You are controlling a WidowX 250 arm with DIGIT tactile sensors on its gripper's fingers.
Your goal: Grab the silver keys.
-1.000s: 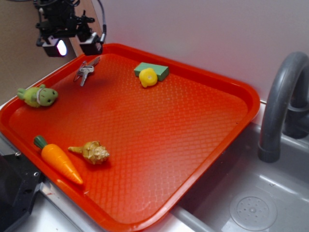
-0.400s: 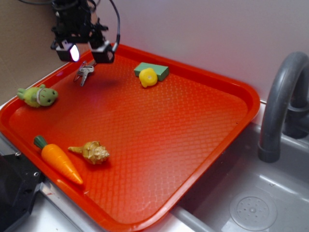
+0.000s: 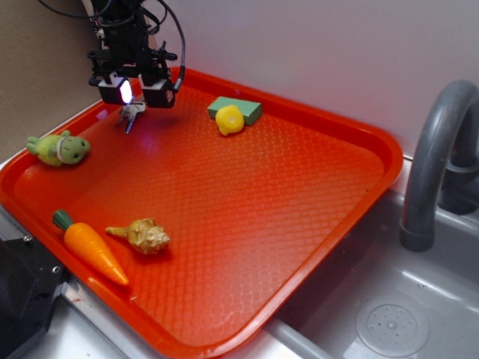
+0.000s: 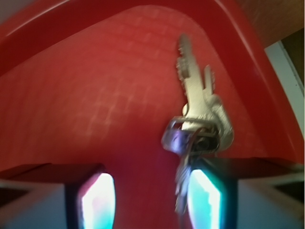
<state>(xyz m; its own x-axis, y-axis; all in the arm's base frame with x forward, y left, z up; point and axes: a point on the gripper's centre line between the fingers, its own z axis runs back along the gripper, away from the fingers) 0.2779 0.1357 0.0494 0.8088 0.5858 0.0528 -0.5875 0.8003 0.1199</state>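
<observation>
A: Item 1, keys [image 3: 132, 114]. Loc?
B: On the tray [image 3: 299, 187], far-left corner, flat on the floor just inside the rim. Wrist view: ring mid-bunch, two blades fanned toward the corner, one or two more pointing back toward the cam. Grey-silver metal. Pic is blurred, so exact count can't be told.

A: Item 2, gripper [image 3: 136, 91]. Status?
B: Hangs directly over the keys, pointing down. Fingers spread, a clear gap between them in both views, nothing pinched. Wrist view: right finger's pad [image 4: 205, 198] sits just beside the lower keys, overlapping them in the pic; whether it touches can't be told. Left pad stands over bare tray, apart from the bunch. Pads glow white-blue.

A: Tray?
B: Red plastic, waffle texture, raised rim, laid on a grey counter.

A: Other contents?
B: Green plush [image 3: 58, 148], left edge, well apart from the keys. Carrot [image 3: 93, 250], near-left, tip pointing to the near edge. Tan shell-like toy [image 3: 144, 235], just beside the carrot, not touching. Green block [image 3: 243, 107] at the far rim w/ a yellow toy [image 3: 230, 120] against its front.

A: Surroundings?
B: Grey faucet [image 3: 441, 157] to the right, sink [image 3: 389, 321] w/ round drain below it. White wall behind. Dark box at the near-left corner, partly cut off by the frame.
</observation>
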